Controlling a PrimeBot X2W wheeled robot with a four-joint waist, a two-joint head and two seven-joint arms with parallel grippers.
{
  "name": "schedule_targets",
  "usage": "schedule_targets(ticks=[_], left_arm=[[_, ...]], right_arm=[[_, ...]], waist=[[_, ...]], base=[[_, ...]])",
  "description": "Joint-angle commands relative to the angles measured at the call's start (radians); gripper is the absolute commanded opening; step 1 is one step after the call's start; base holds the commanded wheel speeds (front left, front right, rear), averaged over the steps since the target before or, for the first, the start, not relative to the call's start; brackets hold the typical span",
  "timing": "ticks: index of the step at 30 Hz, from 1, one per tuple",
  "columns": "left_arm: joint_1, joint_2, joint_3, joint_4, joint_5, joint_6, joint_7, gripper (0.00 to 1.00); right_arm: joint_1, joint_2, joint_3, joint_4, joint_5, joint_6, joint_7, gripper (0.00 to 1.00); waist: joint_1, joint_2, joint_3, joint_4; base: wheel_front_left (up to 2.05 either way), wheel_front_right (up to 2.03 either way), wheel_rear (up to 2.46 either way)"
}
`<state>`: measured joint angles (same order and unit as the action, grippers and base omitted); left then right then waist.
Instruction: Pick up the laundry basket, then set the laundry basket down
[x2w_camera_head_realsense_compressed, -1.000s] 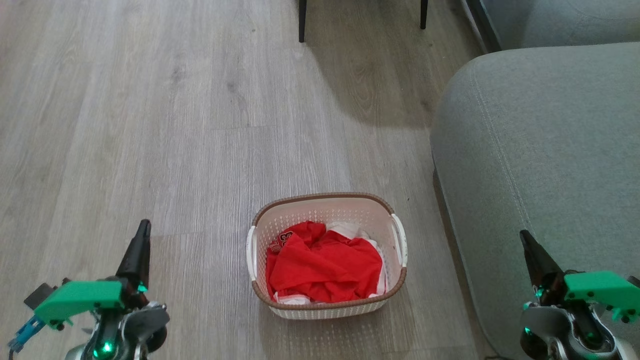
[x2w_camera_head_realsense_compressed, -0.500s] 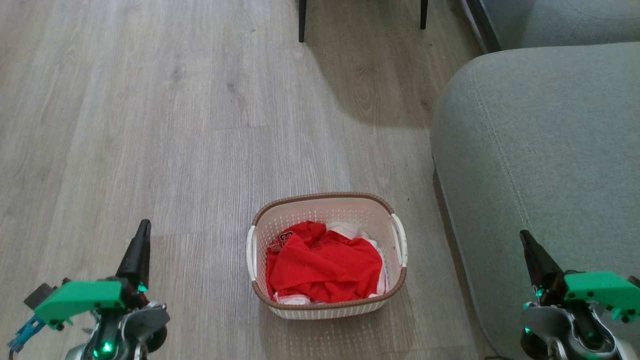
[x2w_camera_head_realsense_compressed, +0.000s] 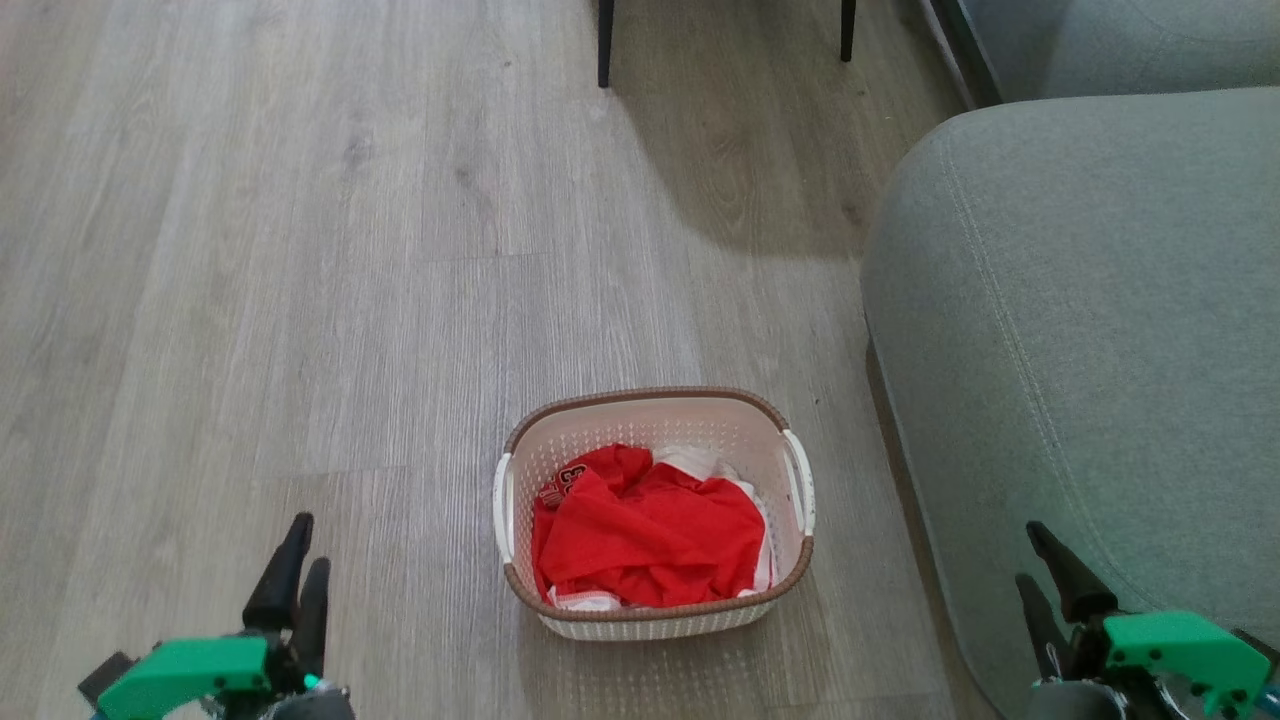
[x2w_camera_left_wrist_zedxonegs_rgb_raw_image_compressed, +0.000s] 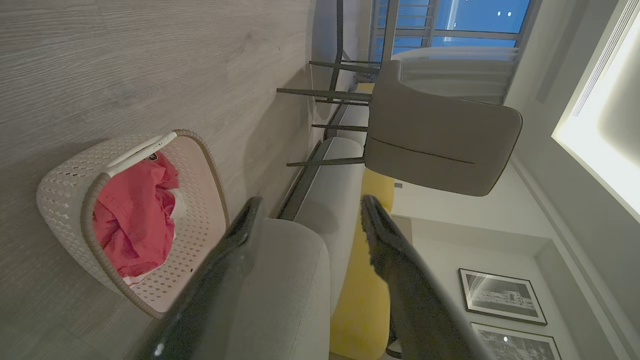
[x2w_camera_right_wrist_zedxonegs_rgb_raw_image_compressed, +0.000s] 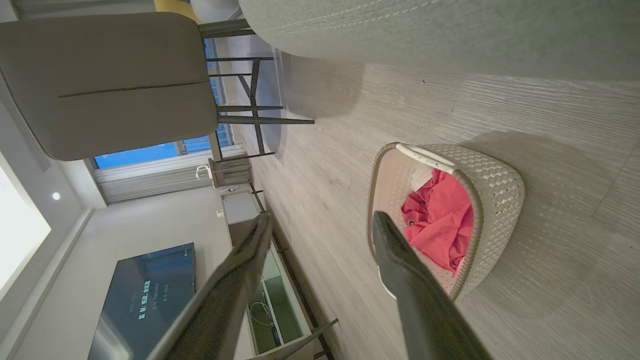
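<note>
Red clothes (x2w_camera_head_realsense_compressed: 650, 540) hide the bottom of the laundry basket (x2w_camera_head_realsense_compressed: 640, 392). The left gripper (x2w_camera_head_realsense_compressed: 310, 542) and right gripper (x2w_camera_head_realsense_compressed: 1029, 553) gape empty, their bodies cut off below.

Home living room: pale grey wood-plank floor (x2w_camera_head_realsense_compressed: 300, 250), grey fabric sofa (x2w_camera_head_realsense_compressed: 1080, 300), beige padded chair (x2w_camera_left_wrist_zedxonegs_rgb_raw_image_compressed: 440, 145) on thin dark legs, wall-hung dark flat television (x2w_camera_right_wrist_zedxonegs_rgb_raw_image_compressed: 145, 295), black-framed pictures (x2w_camera_left_wrist_zedxonegs_rgb_raw_image_compressed: 502, 297), cream-white perforated plastic laundry basket (x2w_camera_head_realsense_compressed: 650, 620) holding red clothes (x2w_camera_head_realsense_compressed: 650, 530).
</note>
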<state>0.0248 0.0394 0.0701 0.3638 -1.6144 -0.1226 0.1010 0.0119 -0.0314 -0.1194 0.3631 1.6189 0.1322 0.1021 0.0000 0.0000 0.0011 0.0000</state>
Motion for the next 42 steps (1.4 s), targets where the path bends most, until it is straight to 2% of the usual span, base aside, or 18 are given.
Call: schedule_targets(ticks=[1, 10, 18, 30, 42], left_arm=[[-0.049, 0.005, -0.007, -0.042, 0.008, 0.0, -0.009, 1.0], [-0.044, 0.006, -0.03, -0.078, 0.066, 0.007, -0.041, 1.0], [-0.043, 0.006, -0.047, -0.111, 0.142, 0.021, -0.065, 1.0], [-0.042, 0.006, -0.078, -0.158, 0.315, 0.052, -0.097, 1.0], [-0.035, 0.007, -0.104, -0.191, 0.537, 0.082, -0.132, 1.0]], right_arm=[[-0.04, -0.003, 0.009, -0.034, -0.006, 0.0, -0.012, 1.0], [-0.039, -0.005, 0.031, -0.051, -0.062, 0.0, -0.044, 1.0], [-0.037, -0.006, 0.048, -0.084, -0.163, 0.0, -0.067, 1.0], [-0.036, -0.007, 0.072, -0.132, -0.338, 0.0, -0.099, 1.0], [-0.032, -0.009, 0.107, -0.172, -0.524, -0.001, -0.134, 1.0]], waist=[[0.0, 0.0, -0.001, 0.0], [0.0, 0.0, -0.01, 0.001], [0.0, 0.0, -0.016, 0.003], [0.0, 0.0, -0.022, 0.006], [0.0, 0.0, -0.026, 0.01]], base=[[0.0, 0.0, 0.0], [0.0, 0.0, 0.0], [0.0, 0.0, 0.0], [0.0, 0.0, 0.0], [0.0, 0.0, 0.0]])
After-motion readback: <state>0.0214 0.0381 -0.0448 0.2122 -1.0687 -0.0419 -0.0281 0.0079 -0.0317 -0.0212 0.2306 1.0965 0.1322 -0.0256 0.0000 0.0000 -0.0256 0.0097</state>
